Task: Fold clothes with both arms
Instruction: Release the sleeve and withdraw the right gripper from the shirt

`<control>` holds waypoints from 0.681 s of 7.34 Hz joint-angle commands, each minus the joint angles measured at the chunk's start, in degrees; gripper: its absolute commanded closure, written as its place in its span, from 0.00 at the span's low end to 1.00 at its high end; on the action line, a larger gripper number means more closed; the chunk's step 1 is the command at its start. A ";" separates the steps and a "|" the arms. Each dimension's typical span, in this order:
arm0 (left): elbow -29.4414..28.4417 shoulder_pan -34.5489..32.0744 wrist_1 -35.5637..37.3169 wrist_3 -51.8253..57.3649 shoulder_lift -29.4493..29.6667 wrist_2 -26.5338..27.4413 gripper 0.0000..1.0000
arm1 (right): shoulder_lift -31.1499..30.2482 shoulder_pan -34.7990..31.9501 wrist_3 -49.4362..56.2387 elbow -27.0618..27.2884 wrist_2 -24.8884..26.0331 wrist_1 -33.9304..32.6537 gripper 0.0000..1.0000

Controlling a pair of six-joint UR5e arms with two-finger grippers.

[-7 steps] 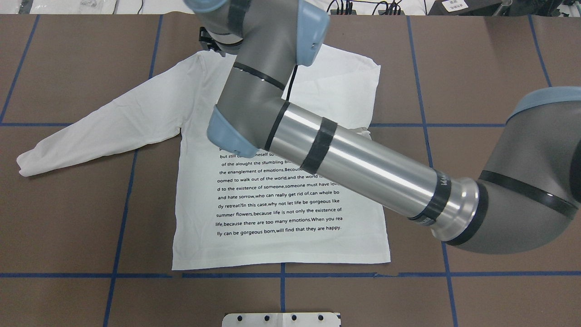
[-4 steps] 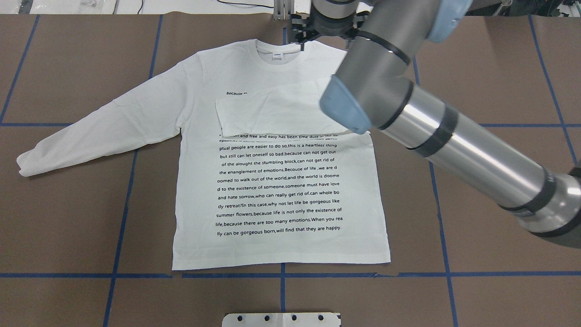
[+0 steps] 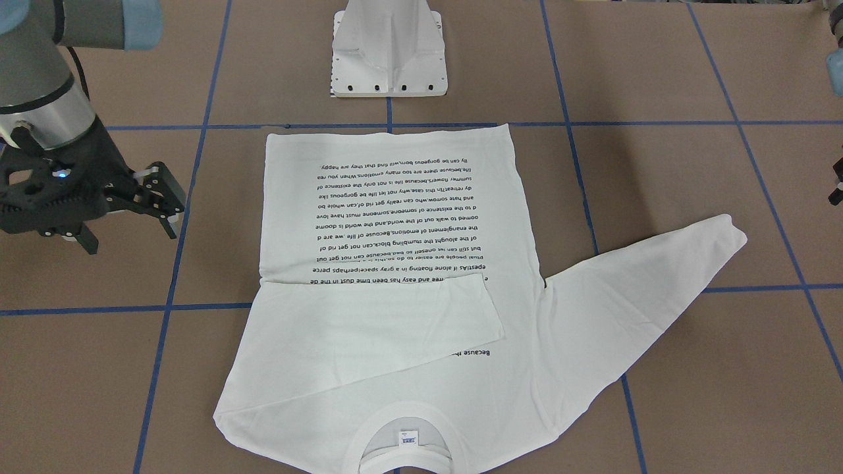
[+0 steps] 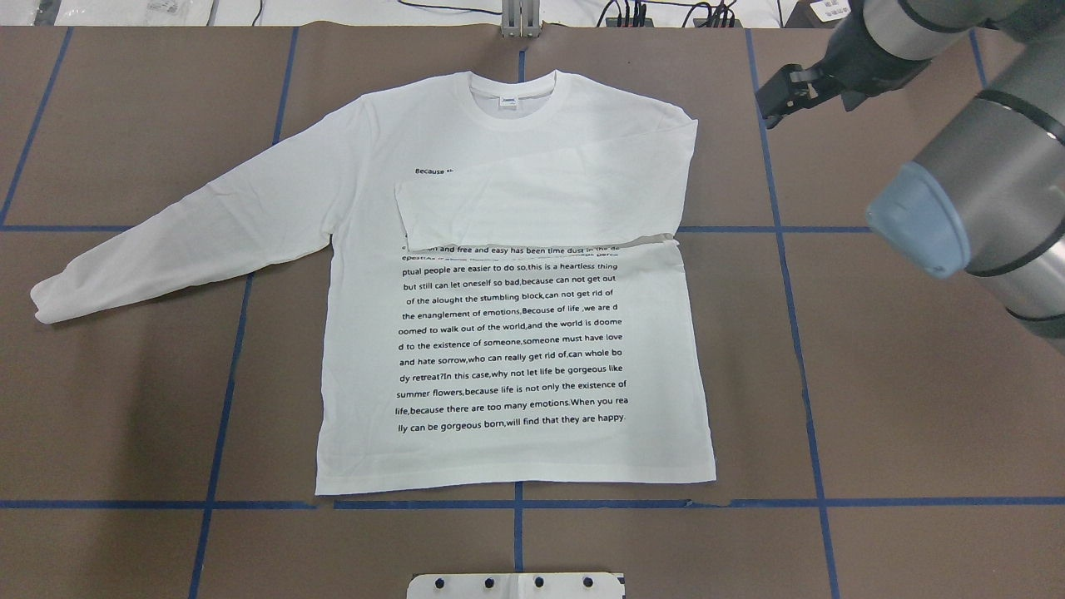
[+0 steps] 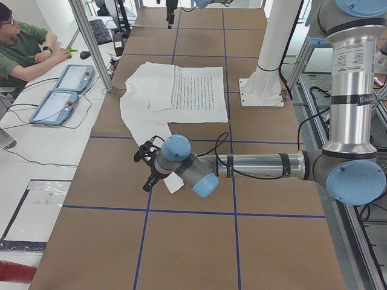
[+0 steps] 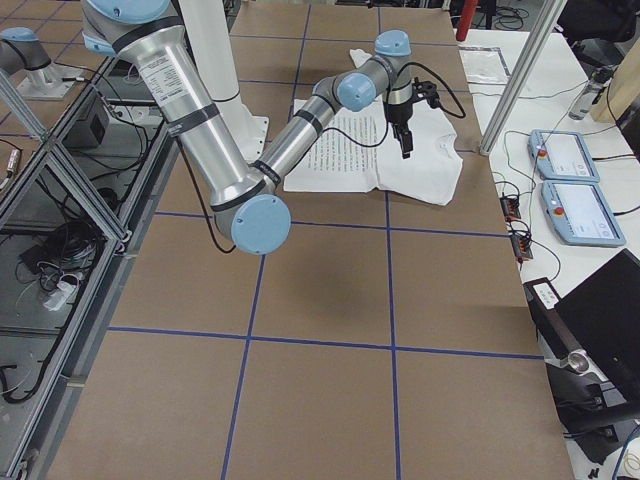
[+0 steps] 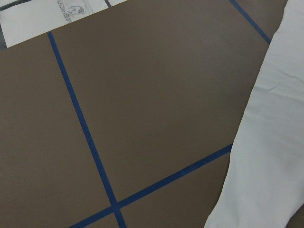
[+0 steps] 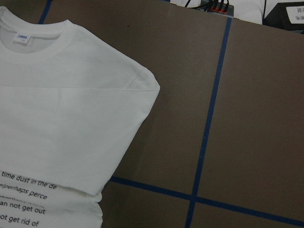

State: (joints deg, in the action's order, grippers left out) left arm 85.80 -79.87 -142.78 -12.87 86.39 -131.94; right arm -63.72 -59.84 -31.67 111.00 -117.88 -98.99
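Note:
The white long-sleeved T-shirt (image 4: 516,333) lies flat on the brown table, printed text up, collar (image 4: 516,100) at the far edge. One sleeve (image 4: 532,204) is folded across the chest. The other sleeve (image 4: 183,241) stretches out to the left. My right gripper (image 4: 805,106) is open and empty above bare table, right of the shirt's shoulder; it also shows in the front view (image 3: 132,242). My left gripper (image 5: 147,169) hovers over the stretched sleeve's cuff; it is open. The left wrist view shows that sleeve (image 7: 266,166).
The white pedestal base (image 3: 388,52) stands at the near table edge. Blue tape lines (image 4: 799,333) grid the table. An operator (image 5: 24,48) and two teach pendants (image 5: 60,90) are on a side bench beyond the far edge.
My right arm has swung from across the shirt to the right and clear of it. The sleeve it uncovered stays folded across the chest.

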 commanded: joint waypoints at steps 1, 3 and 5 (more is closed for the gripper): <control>-4.49 8.11 -8.48 -9.52 -0.08 7.19 0.00 | -8.06 -4.57 8.00 3.96 -3.58 0.29 0.00; -6.34 10.34 -9.97 -10.59 -0.17 7.75 0.04 | -9.14 -4.76 7.94 3.97 -3.32 0.29 0.00; -10.63 13.49 -16.44 -15.67 -0.34 7.84 0.27 | -9.49 -4.76 8.11 3.97 -3.15 0.38 0.00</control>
State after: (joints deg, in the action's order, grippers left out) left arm 77.88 -68.48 -155.02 -25.71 86.12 -124.28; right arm -72.84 -64.55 -23.74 114.93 -121.12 -98.64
